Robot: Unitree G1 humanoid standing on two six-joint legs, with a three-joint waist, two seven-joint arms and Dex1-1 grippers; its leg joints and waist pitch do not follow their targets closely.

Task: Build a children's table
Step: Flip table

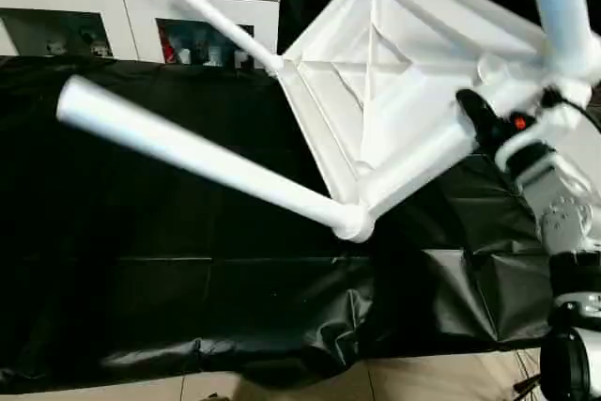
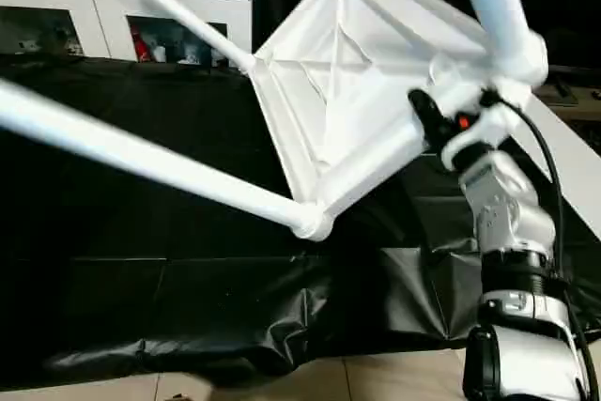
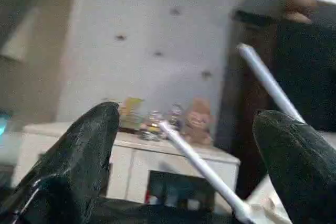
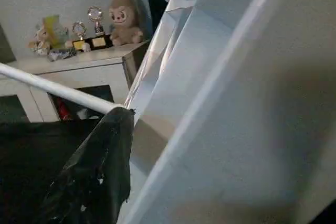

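Tabletop [image 1: 394,91] tilted, legs [image 1: 207,161] socketed; our right gripper [image 2: 427,129] pinches its rim; left gripper [image 3: 184,145] spread, empty. Cabinet [image 1: 141,16] holds trinkets.

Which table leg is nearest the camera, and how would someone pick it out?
Start at the white tabletop tilted up over the black-covered surface. From its right-hand corner socket, one leg runs out at picture top. It looks thickest, unlike the thinner leg towards the cabinet.
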